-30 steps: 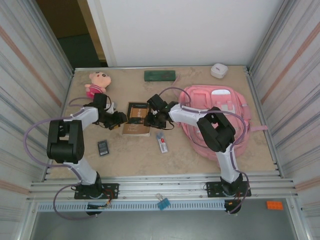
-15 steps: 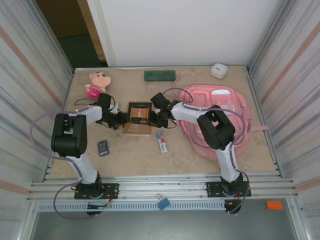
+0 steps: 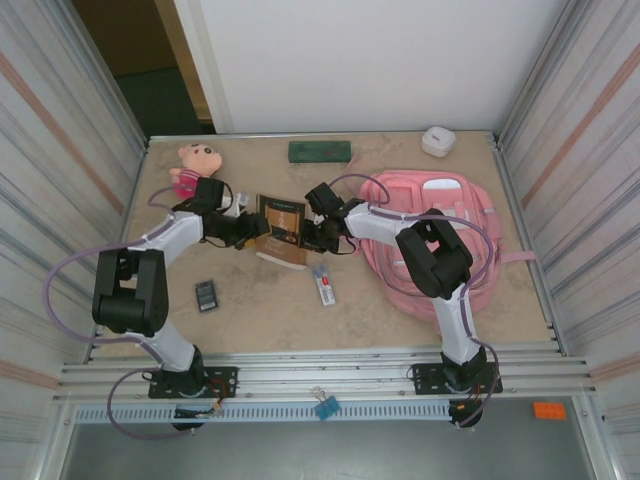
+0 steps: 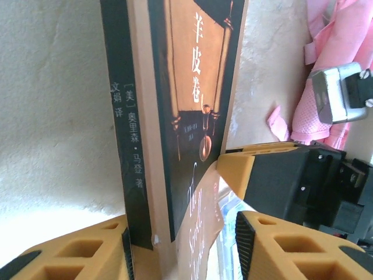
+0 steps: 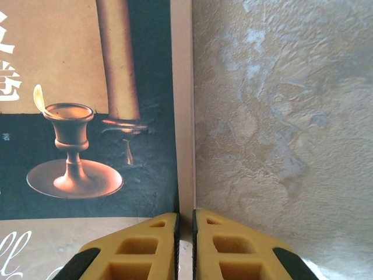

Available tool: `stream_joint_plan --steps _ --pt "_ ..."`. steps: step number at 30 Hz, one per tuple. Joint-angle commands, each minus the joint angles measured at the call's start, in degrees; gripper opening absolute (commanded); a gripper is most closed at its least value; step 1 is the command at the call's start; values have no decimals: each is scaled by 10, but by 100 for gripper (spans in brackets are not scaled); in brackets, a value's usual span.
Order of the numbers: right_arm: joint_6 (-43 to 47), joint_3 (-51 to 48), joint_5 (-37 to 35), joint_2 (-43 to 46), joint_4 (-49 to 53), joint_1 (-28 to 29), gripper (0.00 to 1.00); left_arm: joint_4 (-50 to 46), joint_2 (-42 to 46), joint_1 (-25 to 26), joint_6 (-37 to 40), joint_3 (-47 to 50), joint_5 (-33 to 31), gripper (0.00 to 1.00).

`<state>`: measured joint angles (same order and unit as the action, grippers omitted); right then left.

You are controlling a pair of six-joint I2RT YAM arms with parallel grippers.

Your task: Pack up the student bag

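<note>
The student bag (image 3: 458, 205), a big pink backpack, lies flat at the right of the table, and its pink fabric (image 4: 335, 35) also appears in the left wrist view. A dark book (image 3: 283, 226) with a candle-stand cover is tilted up off the table between both grippers. My left gripper (image 3: 252, 230) straddles its spine end (image 4: 182, 224): the left pad lies against the book (image 4: 192, 87) and the bent paper band bulges toward the right pad. My right gripper (image 3: 309, 238) is pinched shut (image 5: 185, 217) on the thin right edge of the book (image 5: 87, 116).
A pink plush doll (image 3: 195, 165) sits at the back left, a green box (image 3: 320, 150) at the back middle and a white case (image 3: 437, 140) at the back right. A small black item (image 3: 207, 295) and a red-and-blue item (image 3: 325, 287) lie in front of the book.
The book went from lying flat to tilted up. My right gripper closed on its right edge, and my left gripper moved in around its spine side.
</note>
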<state>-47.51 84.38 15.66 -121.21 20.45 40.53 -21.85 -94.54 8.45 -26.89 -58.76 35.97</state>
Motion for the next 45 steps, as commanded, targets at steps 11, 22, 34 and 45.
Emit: stream_joint_plan --steps 11,22,34,45 --pt "-3 -59 -34 29 -29 4 22 -60 -55 43 28 -69 -137 18" --pt "134 -159 -7 315 -171 -37 55 -41 187 83 178 -89 -227 5" --pt "168 -343 34 625 -254 -80 79 306 313 99 117 71 82 0" --pt "116 -418 149 676 -329 -126 99 491 251 163 -22 70 236 3"
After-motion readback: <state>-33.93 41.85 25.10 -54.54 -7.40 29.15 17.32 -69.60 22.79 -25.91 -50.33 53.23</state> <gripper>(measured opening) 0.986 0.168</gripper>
